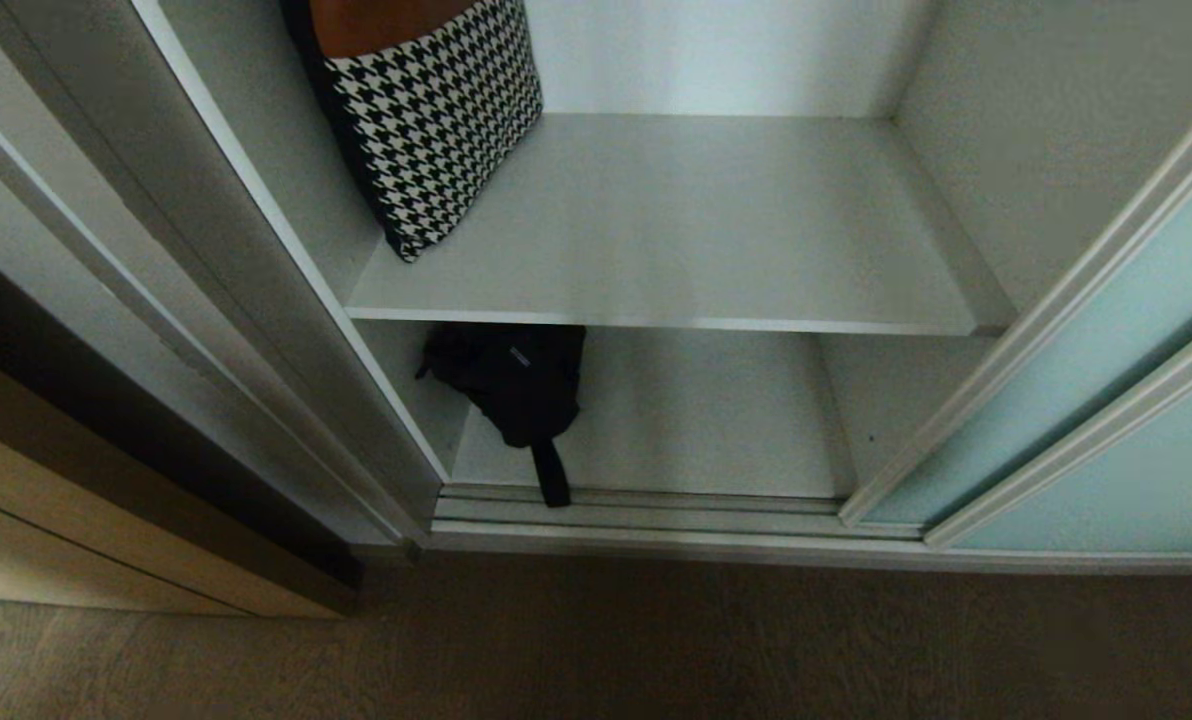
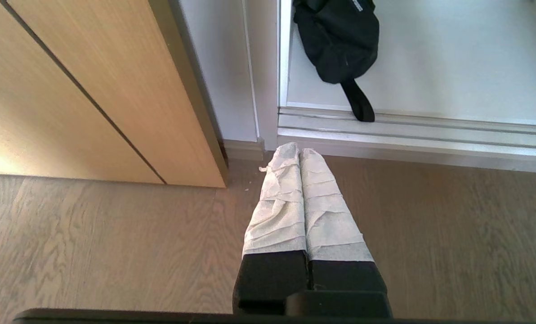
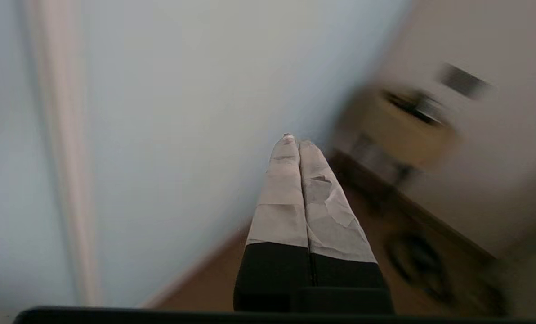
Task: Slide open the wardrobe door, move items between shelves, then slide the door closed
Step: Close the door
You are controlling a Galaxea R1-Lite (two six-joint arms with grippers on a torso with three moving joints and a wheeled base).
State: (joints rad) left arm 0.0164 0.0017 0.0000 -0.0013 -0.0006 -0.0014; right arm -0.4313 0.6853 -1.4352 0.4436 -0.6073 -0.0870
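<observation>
White-taped fingers [image 2: 290, 198] of your left gripper [image 2: 299, 153] pressed together, empty, over wooden floor [image 2: 115, 243] near ribbed track [image 2: 412, 128]. Your right gripper [image 3: 297, 141] also closed, empty, beside sliding wardrobe door [image 3: 169, 99]. Door slid right; wardrobe open. Houndstooth piece [image 1: 436, 120] leans at left of upper shelf [image 1: 676, 230]. Black strappy bundle [image 1: 516, 385] lies on lower shelf [image 1: 696, 420], strap over track.
</observation>
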